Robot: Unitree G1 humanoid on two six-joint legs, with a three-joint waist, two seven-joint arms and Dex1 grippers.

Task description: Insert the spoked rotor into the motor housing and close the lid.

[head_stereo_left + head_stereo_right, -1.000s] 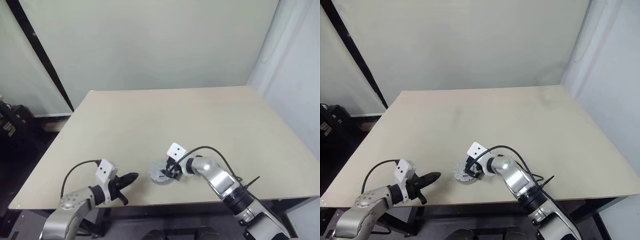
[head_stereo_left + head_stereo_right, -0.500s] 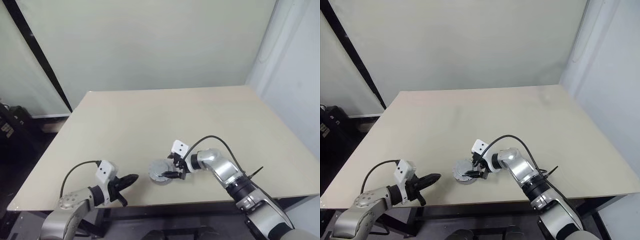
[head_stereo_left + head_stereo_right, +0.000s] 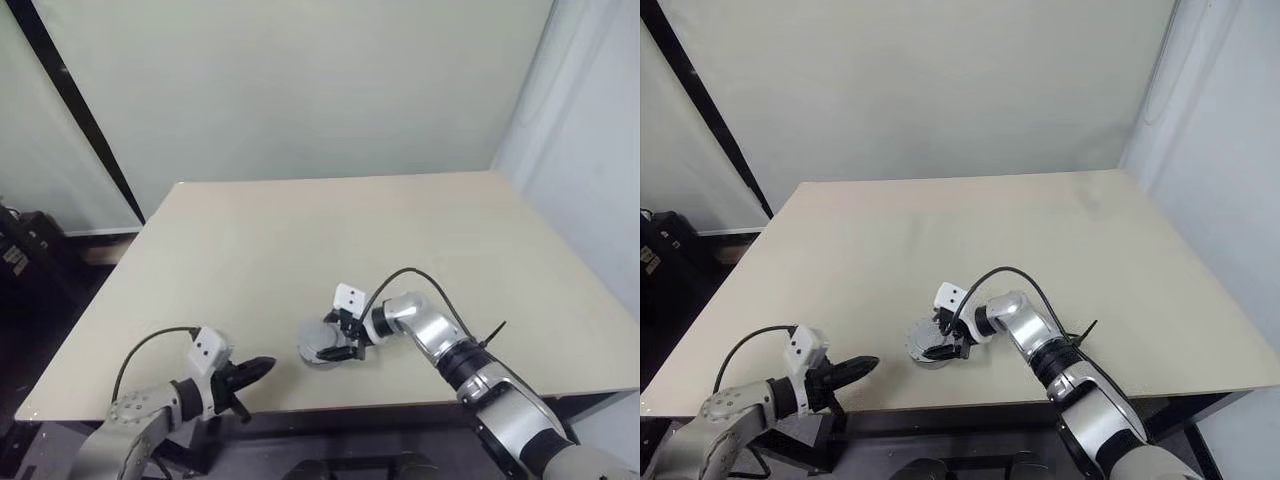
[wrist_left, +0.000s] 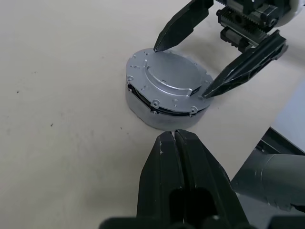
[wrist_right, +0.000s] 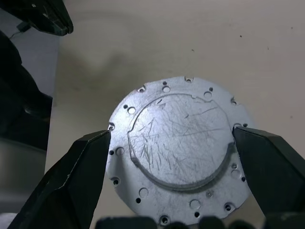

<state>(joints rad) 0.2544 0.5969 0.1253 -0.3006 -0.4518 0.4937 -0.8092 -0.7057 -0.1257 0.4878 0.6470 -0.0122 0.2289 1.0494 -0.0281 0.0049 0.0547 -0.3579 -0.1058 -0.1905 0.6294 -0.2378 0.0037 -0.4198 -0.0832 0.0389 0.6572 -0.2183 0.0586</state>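
So there's really just one assembly on the table (image 3: 400, 230) here, plus two grippers, and that's the whole count.

Nearest the camera, at the front left corner of the table, sits the left gripper (image 3: 258, 367). Its two black fingers (image 4: 178, 157) are pressed flat against each other, nothing between them, and they point toward the motor part without touching it. It hangs about at the front edge, well apart from the work.

A bit further in, near the front edge and roughly centre, is the motor housing (image 4: 143, 105), a squat round silver-grey drum standing flat on the tabletop. One lid (image 5: 178, 148) is sitting on top of it: a round scratched metal plate with a ring of small holes around its rim and a raised circular step in the middle. There's a thin dark seam between lid and housing on the side facing the left wrist camera. Can't tell whether the rotor is in there, as the lid covers the inside.

The right gripper (image 3: 340, 340) comes in from the right side, jaws spread wide and straddling the lid, one fingertip (image 5: 102, 143) at each opposite edge of the plate. The tips look right at the rim, but I can't tell if they actually press on it.

Beyond that, the pale tabletop runs back to a plain light wall (image 3: 300, 90).
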